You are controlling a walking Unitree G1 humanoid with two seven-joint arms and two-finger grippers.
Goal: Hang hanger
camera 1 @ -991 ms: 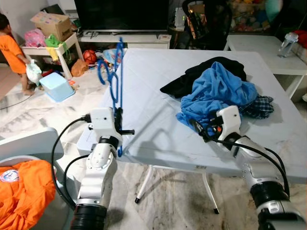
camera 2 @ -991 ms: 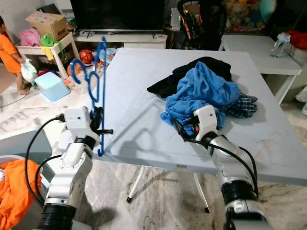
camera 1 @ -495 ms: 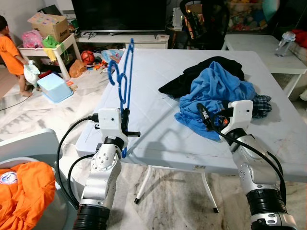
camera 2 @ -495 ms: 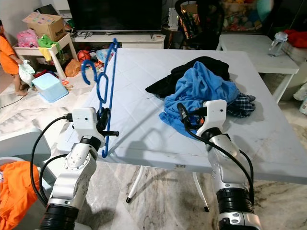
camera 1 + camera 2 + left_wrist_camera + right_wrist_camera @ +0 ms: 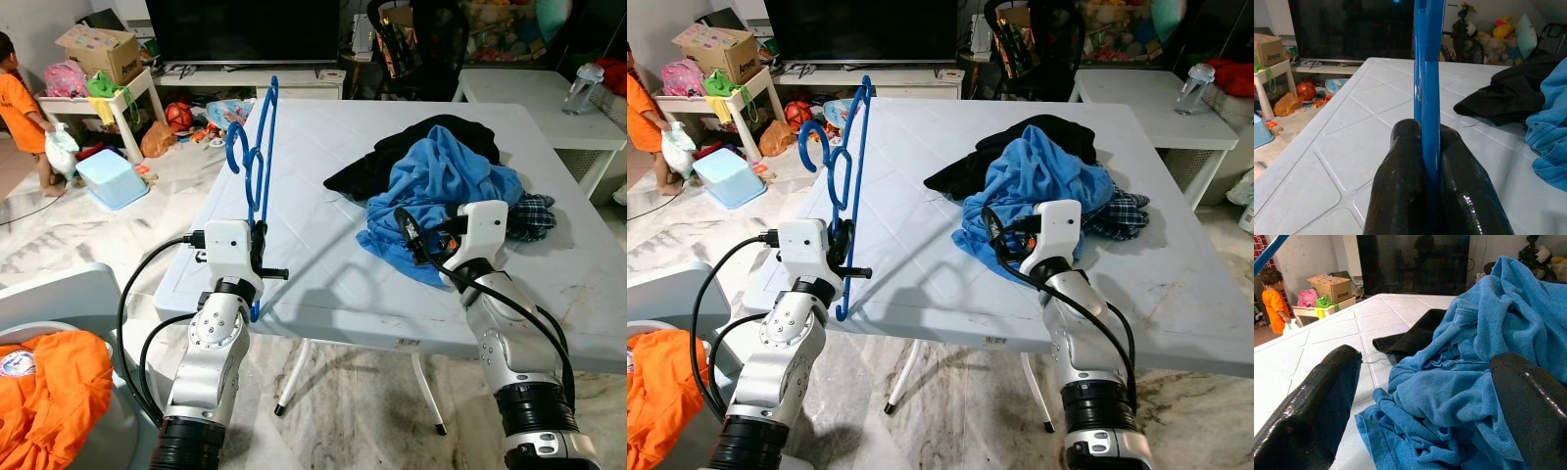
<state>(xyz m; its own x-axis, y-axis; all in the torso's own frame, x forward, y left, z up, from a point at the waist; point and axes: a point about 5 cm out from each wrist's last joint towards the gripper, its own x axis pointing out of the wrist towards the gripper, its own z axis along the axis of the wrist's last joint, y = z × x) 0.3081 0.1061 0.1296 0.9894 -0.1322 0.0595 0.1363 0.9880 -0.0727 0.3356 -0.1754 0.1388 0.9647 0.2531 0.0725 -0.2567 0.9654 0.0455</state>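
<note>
Up front in the left eye view, the left gripper (image 5: pixel 257 257) stands at the near-left edge of the white plastic folding table (image 5: pixel 304 235), pinched tight on the lower bar of a blue plastic clothes hanger (image 5: pixel 257 162) that rises upright above it, hook end toward the far side. To the right, the right gripper (image 5: pixel 416 238) rests at the near edge of a crumpled blue cloth garment (image 5: pixel 446 181), which lies on the table heaped against a black garment (image 5: pixel 392 157) with a dark checked cloth (image 5: pixel 529 215) just beside it on the right. On the floor at far left stand a pale blue plastic bin (image 5: pixel 110 176) and a person in an orange shirt (image 5: pixel 22 93); an orange cloth (image 5: pixel 49 401) lies at near left.

The right eye view shows the same layout, with a clear plastic bottle (image 5: pixel 1193 88) on a second white table (image 5: pixel 1156 98) at far right.

From the left wrist view, the two black fingers (image 5: pixel 1400 191) press against either side of the blue bar, no gap between them and it.

From the right wrist view, the fingers (image 5: pixel 1308 406) are spread wide, with the blue garment lying between and beyond them, touching the table.
</note>
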